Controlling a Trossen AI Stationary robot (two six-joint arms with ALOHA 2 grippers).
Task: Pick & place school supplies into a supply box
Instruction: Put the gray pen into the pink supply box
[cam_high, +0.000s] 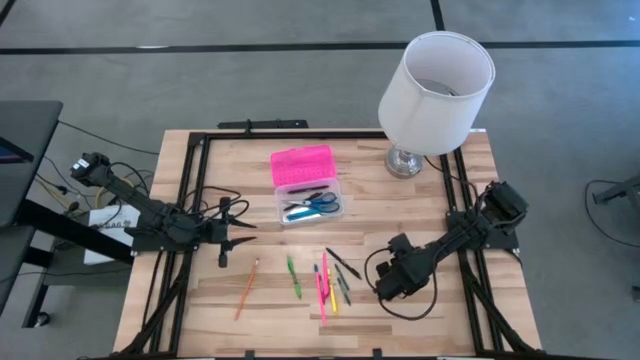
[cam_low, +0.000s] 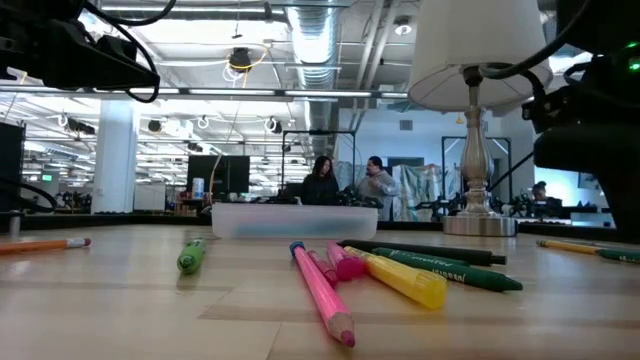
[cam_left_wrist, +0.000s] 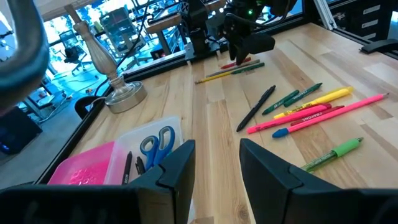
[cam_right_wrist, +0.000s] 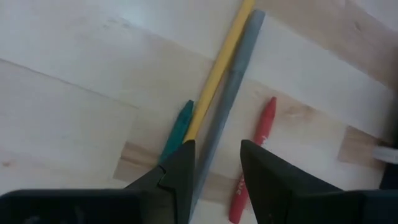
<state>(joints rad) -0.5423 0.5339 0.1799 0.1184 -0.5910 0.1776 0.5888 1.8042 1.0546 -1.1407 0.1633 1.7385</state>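
Supplies lie loose on the surface (cam_high: 400, 300); the supply box (cam_high: 305, 185), pink lid open, already holds scissors (cam_left_wrist: 155, 143) and pens. Right gripper (cam_right_wrist: 217, 165), fingers released, hangs low over a yellow pencil (cam_right_wrist: 217, 71), a green pen (cam_right_wrist: 177, 134) and a red pen (cam_right_wrist: 258, 158); I judge a pick is starting, calling for a short descent and a squeeze on one item. Left gripper (cam_left_wrist: 217, 162) waits released beside the box. Marker lettering is too small to read.

White-shaded lamp (cam_high: 436, 92) on table (cam_high: 480, 330); two people (cam_low: 345, 184) behind.
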